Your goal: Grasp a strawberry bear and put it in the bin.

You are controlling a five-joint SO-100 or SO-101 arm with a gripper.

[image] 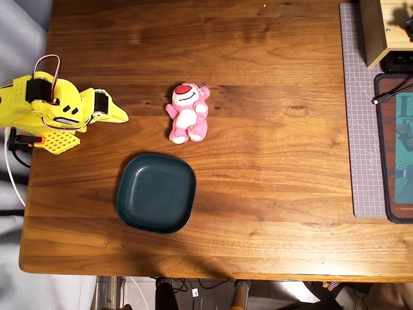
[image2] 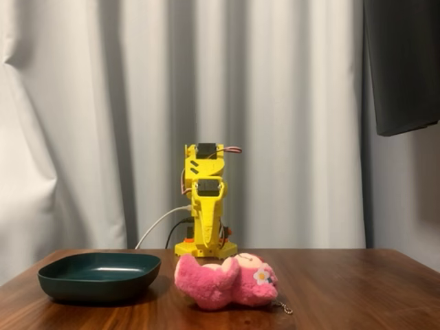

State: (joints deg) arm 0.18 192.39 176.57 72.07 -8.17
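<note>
Pale pleated curtains (image2: 103, 124) hang behind the claw (image2: 206, 249); a wooden table (image: 271, 161) (dark walnut, warmly lit) spreads before it.

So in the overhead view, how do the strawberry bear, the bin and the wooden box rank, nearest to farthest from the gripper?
From the gripper:
1. strawberry bear, just to its right.
2. bin, below and right, a little farther.
3. wooden box, far off at the top right corner.

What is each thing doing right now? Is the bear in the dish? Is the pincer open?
strawberry bear: lying on the table, outside the bin, not held.
bin: upright, empty, apart from the bear.
pincer: shut, holding nothing, away from the bear.
wooden box: at the table's far corner, untouched.
</note>
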